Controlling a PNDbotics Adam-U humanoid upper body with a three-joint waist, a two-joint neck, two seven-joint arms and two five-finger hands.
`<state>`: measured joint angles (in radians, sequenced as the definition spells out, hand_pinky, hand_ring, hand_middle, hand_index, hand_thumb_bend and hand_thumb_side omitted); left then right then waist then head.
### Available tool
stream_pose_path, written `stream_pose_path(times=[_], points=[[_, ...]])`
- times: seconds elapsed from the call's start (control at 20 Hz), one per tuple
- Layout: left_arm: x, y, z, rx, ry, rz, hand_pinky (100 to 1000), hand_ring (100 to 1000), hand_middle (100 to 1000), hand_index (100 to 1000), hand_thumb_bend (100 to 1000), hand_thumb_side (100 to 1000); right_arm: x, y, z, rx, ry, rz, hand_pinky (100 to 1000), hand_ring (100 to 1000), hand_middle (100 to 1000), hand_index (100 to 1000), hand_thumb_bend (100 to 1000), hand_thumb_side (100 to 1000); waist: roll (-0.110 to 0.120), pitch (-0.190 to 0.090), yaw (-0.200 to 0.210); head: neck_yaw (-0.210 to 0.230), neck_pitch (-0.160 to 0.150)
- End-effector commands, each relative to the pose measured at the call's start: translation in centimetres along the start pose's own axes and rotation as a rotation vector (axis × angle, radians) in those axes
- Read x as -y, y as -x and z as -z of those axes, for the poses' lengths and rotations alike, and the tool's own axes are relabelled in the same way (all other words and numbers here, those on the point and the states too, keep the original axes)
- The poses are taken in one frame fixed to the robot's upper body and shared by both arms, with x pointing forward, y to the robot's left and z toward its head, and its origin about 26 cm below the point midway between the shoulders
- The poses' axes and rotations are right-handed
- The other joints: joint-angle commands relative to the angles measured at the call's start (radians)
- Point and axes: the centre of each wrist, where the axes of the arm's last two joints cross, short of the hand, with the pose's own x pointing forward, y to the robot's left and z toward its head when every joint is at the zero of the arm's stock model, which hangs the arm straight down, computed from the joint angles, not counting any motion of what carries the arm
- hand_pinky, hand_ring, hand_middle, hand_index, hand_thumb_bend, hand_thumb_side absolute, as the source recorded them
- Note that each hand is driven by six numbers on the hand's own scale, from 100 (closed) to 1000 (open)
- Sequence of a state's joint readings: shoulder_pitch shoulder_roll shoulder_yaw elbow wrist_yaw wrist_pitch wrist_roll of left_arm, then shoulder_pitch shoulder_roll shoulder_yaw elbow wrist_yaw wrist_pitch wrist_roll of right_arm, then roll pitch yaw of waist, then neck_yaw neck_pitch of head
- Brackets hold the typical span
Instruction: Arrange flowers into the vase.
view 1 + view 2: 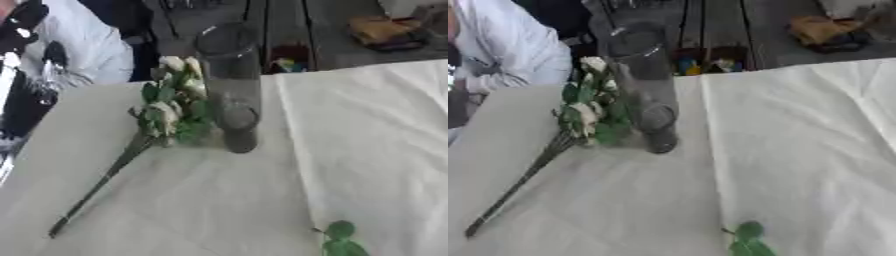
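The left hand shows only in part, at the far left edge of the left view, and the right hand shows in neither view, so whether they are open or closed cannot be told. On the table [367,150], spread with a creased white cloth, a tall clear glass vase [230,87] stands upright near the far middle. Just to its left lies a bunch of flowers [175,100], white blooms with green leaves touching or overlapping the vase's side, the long stems [96,187] running down toward the near left corner. A separate sprig of green leaves [339,240] lies at the near edge, well apart from the vase
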<state>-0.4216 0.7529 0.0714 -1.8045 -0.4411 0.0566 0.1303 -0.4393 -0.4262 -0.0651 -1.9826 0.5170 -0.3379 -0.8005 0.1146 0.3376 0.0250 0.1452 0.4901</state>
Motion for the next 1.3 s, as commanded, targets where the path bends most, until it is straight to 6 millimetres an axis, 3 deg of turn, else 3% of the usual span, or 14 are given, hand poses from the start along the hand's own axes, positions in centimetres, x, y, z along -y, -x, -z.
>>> stream_pose_path(times=[0.05, 0.2, 0.65, 1.0, 1.3], points=[[-1.7, 0.4, 0.5, -0.026, 0.061, 0.091, 939, 995, 1000, 1000, 100, 1000, 0.1, -0.3, 0.6, 0.029, 0.002, 0.016, 612, 670, 590, 746, 100, 931, -0.002, -0.025, -0.002, 0.004, -0.005], [-1.8, 0.6, 0.6, -0.068, 0.14, 0.127, 992, 1000, 1000, 1000, 100, 1000, 0.1, -0.4, 0.6, 0.026, -0.002, 0.017, 613, 670, 589, 745, 100, 933, -0.002, -0.025, -0.004, 0.005, -0.005], [-0.7, 0.4, 1.0, -0.183, 0.37, 0.085, 990, 1000, 1000, 1000, 171, 969, 0.0, -0.4, 0.5, 0.021, -0.011, 0.025, 614, 671, 587, 746, 100, 932, 0.001, -0.023, -0.015, 0.014, 0.006], [-2.1, -2.1, 2.4, -0.241, 0.526, 0.036, 991, 1000, 1000, 1000, 191, 980, -0.1, -0.5, 0.4, 0.013, -0.017, 0.028, 616, 670, 585, 744, 100, 934, 0.001, -0.021, -0.02, 0.016, 0.041], [-2.4, -3.4, 3.1, -0.258, 0.568, 0.059, 996, 1000, 1000, 1000, 247, 992, -0.1, -0.5, 0.3, 0.008, -0.022, 0.033, 617, 670, 584, 743, 100, 932, -0.001, -0.022, -0.023, 0.029, 0.043]])
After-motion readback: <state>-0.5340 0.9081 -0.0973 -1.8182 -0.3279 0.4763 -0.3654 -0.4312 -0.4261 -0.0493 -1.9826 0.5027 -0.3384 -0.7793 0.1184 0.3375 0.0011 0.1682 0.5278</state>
